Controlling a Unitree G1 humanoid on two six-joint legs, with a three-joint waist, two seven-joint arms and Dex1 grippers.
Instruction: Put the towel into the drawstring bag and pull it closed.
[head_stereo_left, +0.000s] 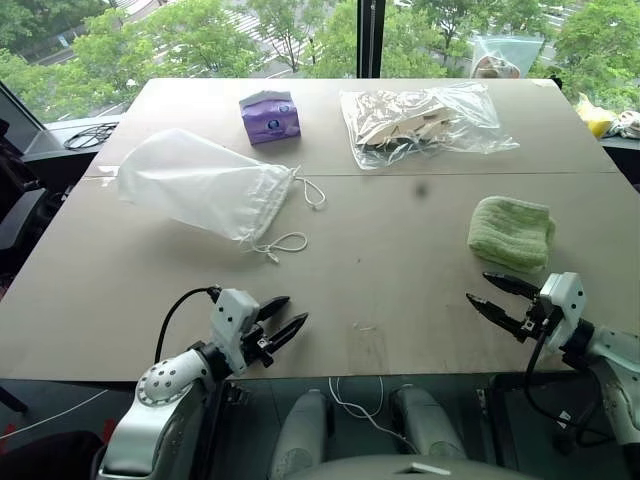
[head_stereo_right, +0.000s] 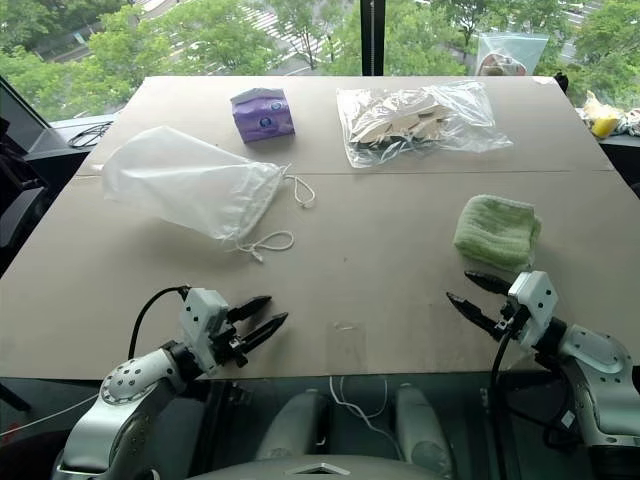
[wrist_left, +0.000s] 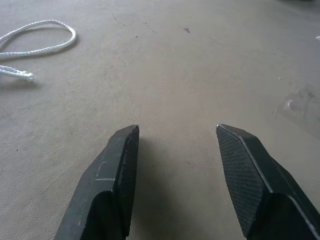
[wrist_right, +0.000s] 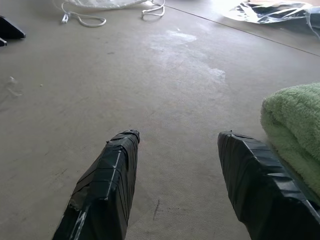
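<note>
Counting one towel (head_stereo_left: 511, 232), one drawstring bag (head_stereo_left: 195, 184)

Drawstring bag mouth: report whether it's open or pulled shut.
Open: the drawstring bag lies flat, its mouth spread wide, cords trailing loose on the table.

towel (head_stereo_left: 511, 232): light green, fluffy looped texture
drawstring bag (head_stereo_left: 196, 184): white, semi-translucent, plain
cords (head_stereo_left: 283, 243): white, twisted weave
tissue box (head_stereo_left: 269, 117): purple, with a darker round mark on the front
plastic bag (head_stereo_left: 420, 120): clear and glossy, beige contents inside
table (head_stereo_left: 400, 270): plain greyish tan, faint scuffs and small dark specks
left gripper (head_stereo_left: 284, 321): black fingers with fine cross-hatched pads, white housing
right gripper (head_stereo_left: 491, 294): black fingers wrapped in black tape, white housing
</note>
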